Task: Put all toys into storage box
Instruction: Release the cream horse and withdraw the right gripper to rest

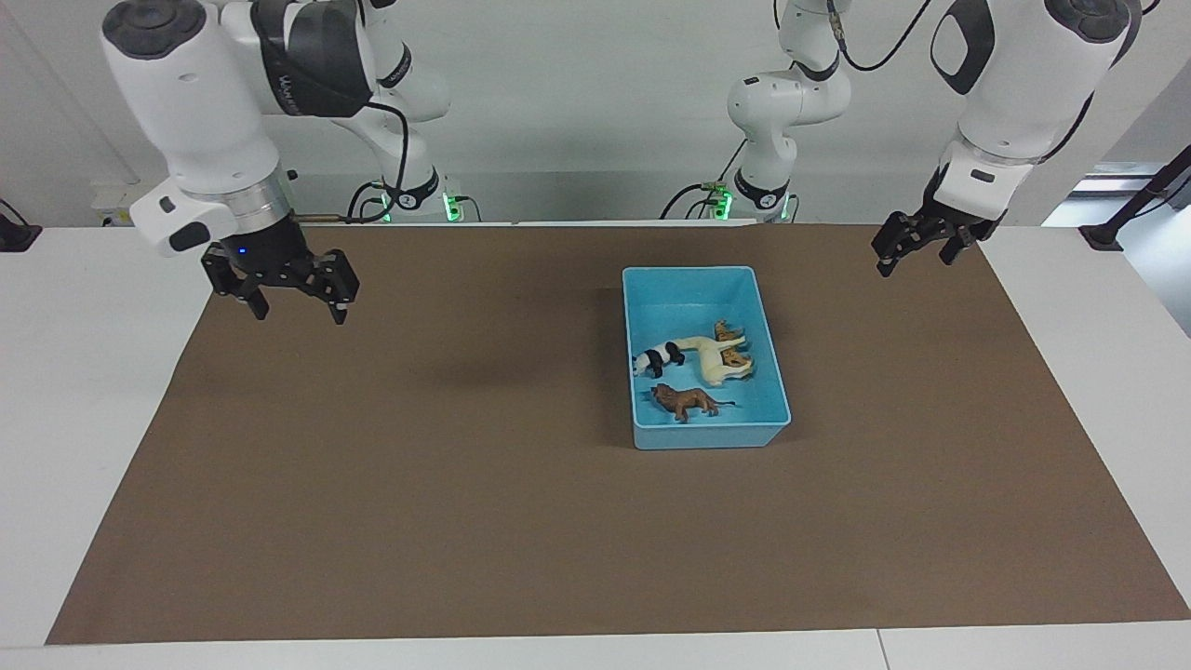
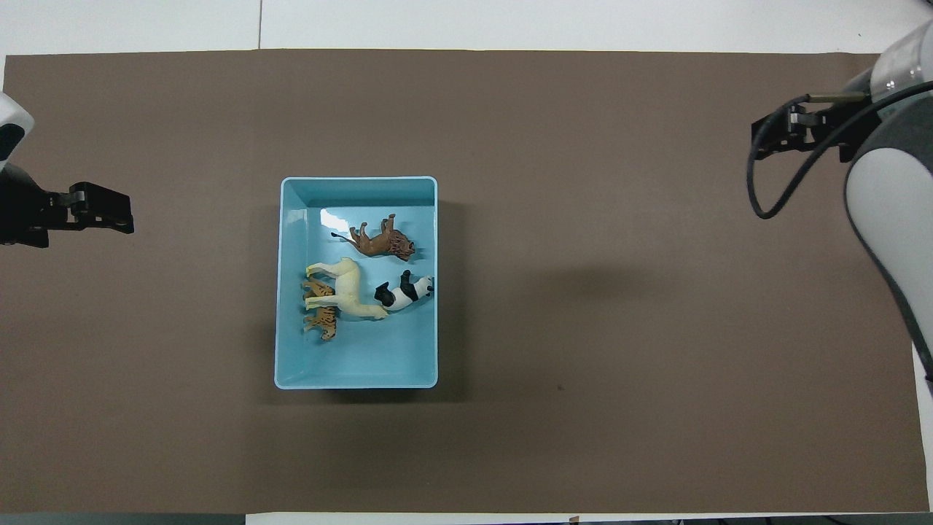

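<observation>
We see all four toys lying inside the light-blue storage box [image 1: 772, 372]: the brown lion [image 1: 686, 401] farthest from the robots, the cream horse [image 1: 712, 359] across the middle, the panda [image 1: 659, 358] touching its head end toward the right arm's end of the table, and the striped tiger [image 2: 321, 310] tucked against the horse toward the left arm's end.

Our right gripper [image 1: 290, 296] hangs empty, fingers spread, over the brown mat [image 1: 419, 484] at the right arm's end of the table. Our left gripper [image 1: 916, 247] waits above the mat's corner at its own end, also spread and holding nothing.

We judge the task done, so little can go wrong. The main risk is an arm sweeping low across the box and clipping its rim, which could tip the light figurines out. The horse rests partly on the tiger, so a jolt could shift the pile.

Nothing else lies on the mat, and nothing stands between either gripper and the box.
</observation>
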`<state>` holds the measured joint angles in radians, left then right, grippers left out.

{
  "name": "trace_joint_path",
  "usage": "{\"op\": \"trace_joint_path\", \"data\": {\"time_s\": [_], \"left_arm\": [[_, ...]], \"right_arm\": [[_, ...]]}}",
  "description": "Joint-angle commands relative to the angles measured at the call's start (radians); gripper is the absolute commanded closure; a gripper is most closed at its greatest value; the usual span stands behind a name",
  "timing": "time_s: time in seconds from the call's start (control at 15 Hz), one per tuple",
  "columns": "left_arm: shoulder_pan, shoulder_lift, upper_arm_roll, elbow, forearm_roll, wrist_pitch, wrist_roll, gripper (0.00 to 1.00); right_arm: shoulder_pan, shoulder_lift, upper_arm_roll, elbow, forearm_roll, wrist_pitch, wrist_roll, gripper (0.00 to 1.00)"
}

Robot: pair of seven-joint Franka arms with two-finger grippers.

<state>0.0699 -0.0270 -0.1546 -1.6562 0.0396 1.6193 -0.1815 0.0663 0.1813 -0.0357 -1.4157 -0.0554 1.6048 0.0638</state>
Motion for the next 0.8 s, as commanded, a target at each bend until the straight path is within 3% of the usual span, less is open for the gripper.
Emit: {"op": "trace_joint_path", "data": {"time_s": [0.0,0.2,0.4,0.73], "left_arm": [[-0.091,-0.007,0.105,-0.004,-0.009,-0.007,0.014,0.00],[-0.105,-0.004,0.122,0.006,-0.009,-0.019,0.016,0.00],[-0.108,-0.005,0.122,0.004,-0.009,-0.042,0.016,0.00],[-0.108,-0.007,0.122,0.001,-0.021,-0.062,0.019,0.00]], "right_arm": [[-0.057,-0.133,0.016,-0.190,0.006,0.010,-0.065,0.00],[-0.126,-0.201,0.014,-0.268,0.006,0.017,-0.129,0.00],[-0.132,-0.229,0.004,-0.250,0.011,0.007,-0.154,0.00],[-0.164,-0.192,-0.007,-0.088,0.095,-0.180,-0.154,0.00]]}}
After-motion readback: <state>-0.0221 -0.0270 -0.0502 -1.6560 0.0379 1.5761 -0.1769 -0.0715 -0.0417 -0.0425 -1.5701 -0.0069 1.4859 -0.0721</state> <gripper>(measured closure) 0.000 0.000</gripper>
